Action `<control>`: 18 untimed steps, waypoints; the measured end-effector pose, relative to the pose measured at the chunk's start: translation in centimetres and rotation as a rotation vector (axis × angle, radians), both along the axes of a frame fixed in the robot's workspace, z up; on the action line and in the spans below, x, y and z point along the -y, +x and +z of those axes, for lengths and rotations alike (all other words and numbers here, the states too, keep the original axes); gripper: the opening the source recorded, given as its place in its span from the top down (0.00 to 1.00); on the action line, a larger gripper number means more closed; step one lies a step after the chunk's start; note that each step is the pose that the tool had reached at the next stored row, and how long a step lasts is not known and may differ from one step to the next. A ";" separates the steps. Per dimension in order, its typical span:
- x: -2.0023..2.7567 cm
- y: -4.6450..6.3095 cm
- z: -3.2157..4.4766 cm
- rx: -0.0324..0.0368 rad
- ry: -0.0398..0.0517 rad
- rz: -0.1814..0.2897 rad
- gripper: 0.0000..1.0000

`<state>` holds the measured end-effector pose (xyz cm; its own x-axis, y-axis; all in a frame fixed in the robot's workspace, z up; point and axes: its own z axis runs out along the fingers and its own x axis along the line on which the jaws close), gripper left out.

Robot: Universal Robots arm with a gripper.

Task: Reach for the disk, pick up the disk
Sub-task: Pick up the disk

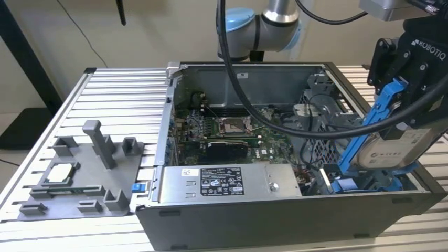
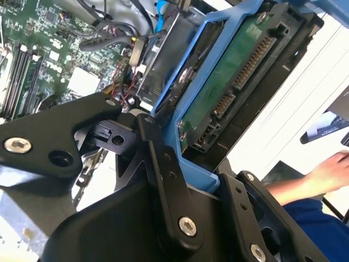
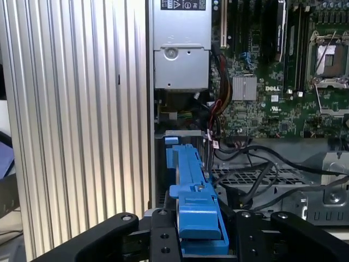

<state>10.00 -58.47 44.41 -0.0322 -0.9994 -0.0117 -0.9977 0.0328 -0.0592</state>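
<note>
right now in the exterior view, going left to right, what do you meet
grey fixture tray → small square chip → tall grey post → power supply → disk, clamped in the gripper

Hidden and cut-off parts

In the exterior view the hand covers the disk's upper end and the picture's edge crops the arm; in the second wrist view a person's hand runs off the edge.
</note>
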 end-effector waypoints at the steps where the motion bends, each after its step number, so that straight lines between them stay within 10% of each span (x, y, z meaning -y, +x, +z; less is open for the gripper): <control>1: 0.00 0.1 -0.01 0.0000 -0.0001 0.000 1.00; 18: 0.01 -0.8 -0.15 0.0006 0.0000 0.000 1.00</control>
